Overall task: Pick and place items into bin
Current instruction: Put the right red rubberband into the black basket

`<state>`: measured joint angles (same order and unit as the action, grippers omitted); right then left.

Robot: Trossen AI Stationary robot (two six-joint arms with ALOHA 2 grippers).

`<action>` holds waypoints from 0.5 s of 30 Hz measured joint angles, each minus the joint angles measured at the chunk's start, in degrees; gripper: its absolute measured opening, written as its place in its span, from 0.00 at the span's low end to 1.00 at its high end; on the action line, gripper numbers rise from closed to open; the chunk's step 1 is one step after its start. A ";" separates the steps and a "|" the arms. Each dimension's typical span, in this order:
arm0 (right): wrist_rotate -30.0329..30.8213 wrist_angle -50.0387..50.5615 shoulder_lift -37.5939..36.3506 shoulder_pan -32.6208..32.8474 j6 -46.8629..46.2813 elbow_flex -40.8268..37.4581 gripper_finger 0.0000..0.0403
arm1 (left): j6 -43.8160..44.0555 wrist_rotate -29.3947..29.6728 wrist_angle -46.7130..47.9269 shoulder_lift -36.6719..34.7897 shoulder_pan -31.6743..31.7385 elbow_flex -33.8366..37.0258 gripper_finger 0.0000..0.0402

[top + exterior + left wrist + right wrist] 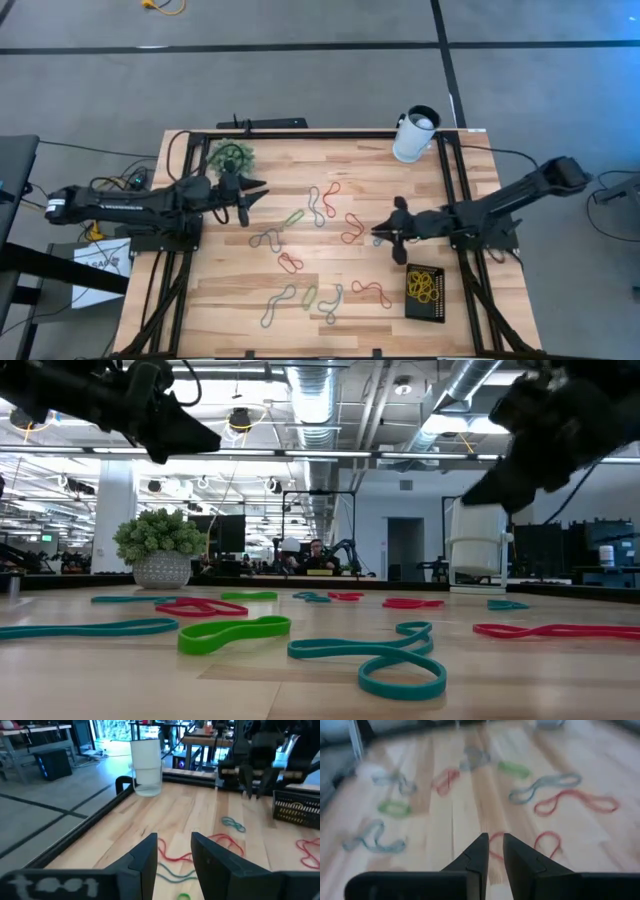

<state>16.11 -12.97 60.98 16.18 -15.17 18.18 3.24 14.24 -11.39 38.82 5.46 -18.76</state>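
Several thin rubber-band loops in red (pixel 352 228), green (pixel 295 218), grey (pixel 265 240) and blue lie flat across the wooden table. The small black bin (pixel 425 290) sits near the right near corner and holds yellow bands (pixel 422 284). My right gripper (pixel 380 235) hovers above the table beside the bin's far side. Its fingers are a narrow gap apart over a red band (pixel 547 842) and hold nothing (pixel 495 842). My left gripper (pixel 258 190) waits open above the table's left far part (pixel 175 845), clear of the bands.
A white cup (pixel 415 133) stands at the right far corner. A green spiky ball (pixel 230 155) sits at the left far corner. A black frame rail (pixel 300 135) runs round the table. Bare wood lies between the bands and the near edge.
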 joint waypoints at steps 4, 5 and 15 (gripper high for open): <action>-1.70 -0.14 9.09 -1.65 3.10 4.01 0.13 | 0.25 0.00 -2.61 1.12 0.02 -0.09 0.27; -2.21 -0.05 11.25 -2.15 3.55 4.99 0.13 | 0.29 0.00 -2.82 1.08 0.02 -0.09 0.27; -17.14 7.63 27.11 -8.91 8.19 15.77 0.13 | 0.31 0.00 -2.77 1.06 0.00 -0.09 0.27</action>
<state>-1.03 -5.34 88.09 7.27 -6.98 33.95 3.55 14.24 -14.15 39.88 5.46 -18.85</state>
